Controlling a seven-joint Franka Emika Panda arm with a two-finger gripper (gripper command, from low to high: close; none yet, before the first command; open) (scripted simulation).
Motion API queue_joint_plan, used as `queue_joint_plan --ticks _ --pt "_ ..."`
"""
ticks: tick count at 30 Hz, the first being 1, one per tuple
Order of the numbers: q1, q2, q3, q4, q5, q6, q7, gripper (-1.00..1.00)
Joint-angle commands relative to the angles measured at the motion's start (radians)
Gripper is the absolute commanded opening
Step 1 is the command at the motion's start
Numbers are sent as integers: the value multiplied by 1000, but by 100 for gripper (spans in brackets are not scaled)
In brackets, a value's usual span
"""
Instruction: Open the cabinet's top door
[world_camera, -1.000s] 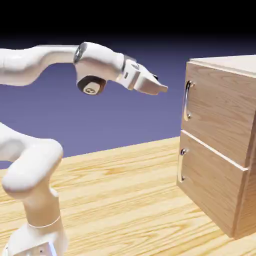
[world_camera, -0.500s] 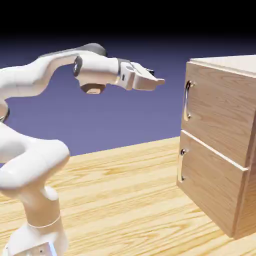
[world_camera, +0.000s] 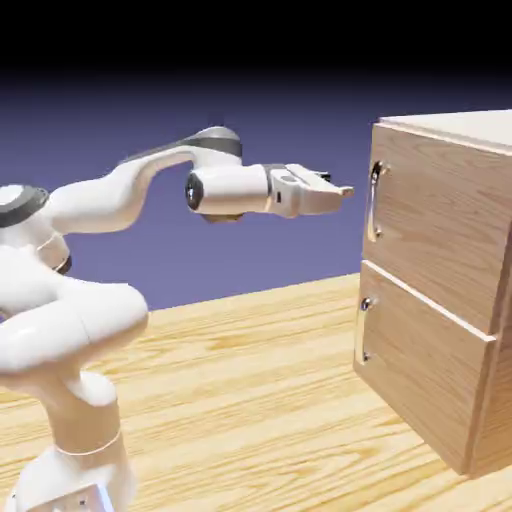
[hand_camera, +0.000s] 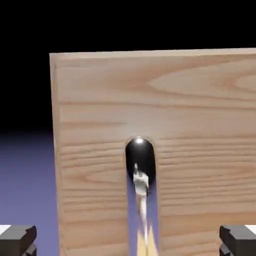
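Note:
The light wood cabinet (world_camera: 462, 127) stands at the right of the exterior view. Its top door (world_camera: 432, 222) is flush and closed, with a curved silver handle (world_camera: 374, 201) near its left edge. My gripper (world_camera: 346, 189) points level at that handle, a short gap to its left and touching nothing. In the hand view the top door (hand_camera: 200, 125) fills most of the frame, and its handle (hand_camera: 140, 176) runs down the middle. The gripper (hand_camera: 128, 241) is open; its grey fingertips (hand_camera: 18, 239) sit far apart at the bottom corners, with nothing between them.
Below the top door is the lower panel (world_camera: 422, 372) with its own small silver handle (world_camera: 362, 331), also closed. The wooden table (world_camera: 250, 400) stretches from the arm's base to the cabinet's foot.
The hand has swung from a downward tilt to level, dropped slightly and moved right, closer to the top door's handle. The jaws have stayed open.

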Motion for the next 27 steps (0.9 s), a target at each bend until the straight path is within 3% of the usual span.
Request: queue_joint_plan --ticks 1,9,10,19,27 --pt "-21 -16 21 6 44 -8 -20 0" --pt "-203 -29 76 162 137 -22 -45 0" --pt "-203 -29 76 162 137 -22 -45 -100" --pt "-51 15 -1 -121 175 -346 -200 -100" --pt "39 304 -45 -119 202 -278 -512 -100"
